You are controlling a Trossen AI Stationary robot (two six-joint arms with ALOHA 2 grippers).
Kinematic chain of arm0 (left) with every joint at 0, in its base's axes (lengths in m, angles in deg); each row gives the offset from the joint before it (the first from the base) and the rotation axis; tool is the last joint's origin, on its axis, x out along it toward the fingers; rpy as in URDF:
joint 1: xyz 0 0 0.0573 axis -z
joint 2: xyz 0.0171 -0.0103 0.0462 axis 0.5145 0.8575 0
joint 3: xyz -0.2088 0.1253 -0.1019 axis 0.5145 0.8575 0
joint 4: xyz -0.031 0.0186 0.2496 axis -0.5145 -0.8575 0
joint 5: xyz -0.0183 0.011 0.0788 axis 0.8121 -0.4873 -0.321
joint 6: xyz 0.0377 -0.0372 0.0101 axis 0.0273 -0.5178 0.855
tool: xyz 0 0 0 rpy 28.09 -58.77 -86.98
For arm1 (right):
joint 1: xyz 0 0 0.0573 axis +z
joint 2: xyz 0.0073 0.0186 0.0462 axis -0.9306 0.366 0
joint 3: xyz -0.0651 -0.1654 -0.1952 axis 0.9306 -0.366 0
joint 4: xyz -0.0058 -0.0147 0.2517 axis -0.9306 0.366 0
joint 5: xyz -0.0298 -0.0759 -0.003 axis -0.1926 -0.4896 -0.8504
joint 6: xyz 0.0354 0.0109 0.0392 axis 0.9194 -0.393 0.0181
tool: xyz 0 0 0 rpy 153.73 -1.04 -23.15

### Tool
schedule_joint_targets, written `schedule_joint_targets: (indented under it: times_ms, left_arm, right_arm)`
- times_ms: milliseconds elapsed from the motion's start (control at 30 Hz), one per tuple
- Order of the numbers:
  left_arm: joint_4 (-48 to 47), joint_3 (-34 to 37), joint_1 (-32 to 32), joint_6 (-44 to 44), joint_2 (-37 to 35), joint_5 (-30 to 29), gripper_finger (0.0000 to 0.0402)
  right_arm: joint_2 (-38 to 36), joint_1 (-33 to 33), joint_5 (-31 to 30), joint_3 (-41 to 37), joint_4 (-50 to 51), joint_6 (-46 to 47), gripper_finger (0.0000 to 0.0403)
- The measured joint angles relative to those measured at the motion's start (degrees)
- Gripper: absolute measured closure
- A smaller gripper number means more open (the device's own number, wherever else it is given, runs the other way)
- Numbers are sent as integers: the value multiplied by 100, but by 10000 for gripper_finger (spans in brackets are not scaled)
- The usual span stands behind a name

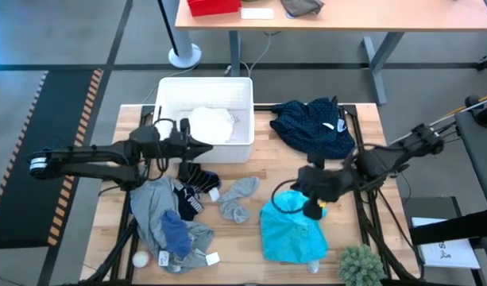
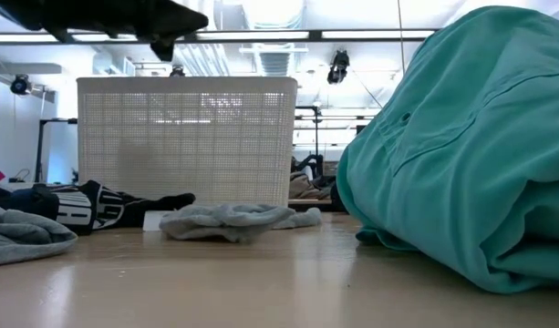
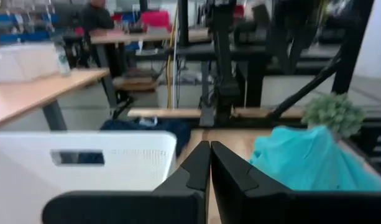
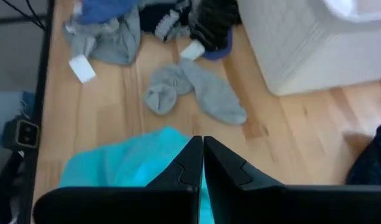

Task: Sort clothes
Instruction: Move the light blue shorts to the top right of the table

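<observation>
The white plastic basket stands at the table's far edge and already holds one white garment, so it reads as the bin for one sorted kind. Everything else still lies loose around it. The navy dotted garment is spread just beside the basket's right wall. The teal garment is heaped well in front of the basket and toward the right, and the right gripper hangs over that heap's far edge with its fingers pressed together and nothing in them, probably poised to take it next. The grey garment with a blue piece on top sprawls in front of the basket's left half; the dark striped socks lie between that pile and the basket. A grey sock rests alone in front of the basket's right corner. The left gripper, likewise pinched closed and empty, hovers by the basket's near wall, seemingly waiting.
</observation>
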Motion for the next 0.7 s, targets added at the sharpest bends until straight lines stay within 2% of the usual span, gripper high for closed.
schedule_joint_targets:
  times_ms: [167,367,700]
  left_arm:
    - [-6,91,48,-203,-114,1,402]
    - [21,114,188,-256,-79,5,402]
    - [91,74,238,-398,34,1,402]
  right_arm:
    - [415,61,103,147,-26,120,403]
    - [632,24,802,226,-9,588,403]
    - [728,22,756,228,517,1515,403]
